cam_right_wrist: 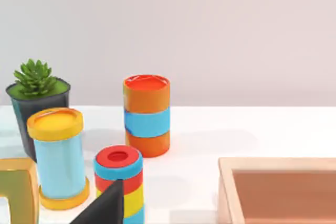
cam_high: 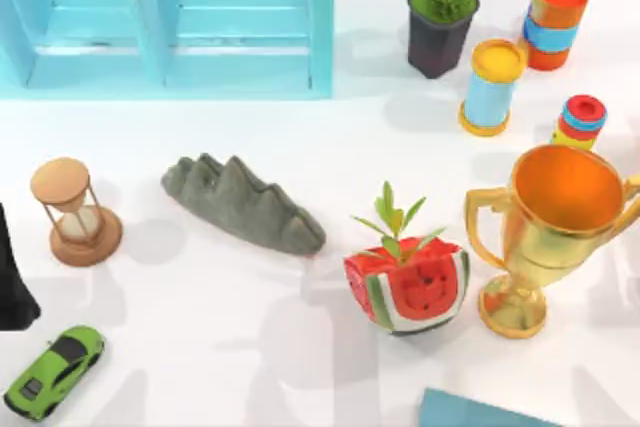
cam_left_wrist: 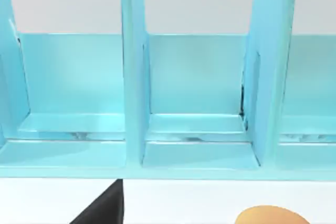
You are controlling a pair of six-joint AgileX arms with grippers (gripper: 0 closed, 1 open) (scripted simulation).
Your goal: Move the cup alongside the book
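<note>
Jaws first: you can't tell how either gripper stands, with just a dark sliver of the left arm at the table's left edge. Nearest you, the book pokes a teal corner in at the front right of the white table. Behind it stands the gold trophy cup, apart from the book, beside the watermelon planter. Farther back you've got the light-blue cabinet against a pale grey wall.
</note>
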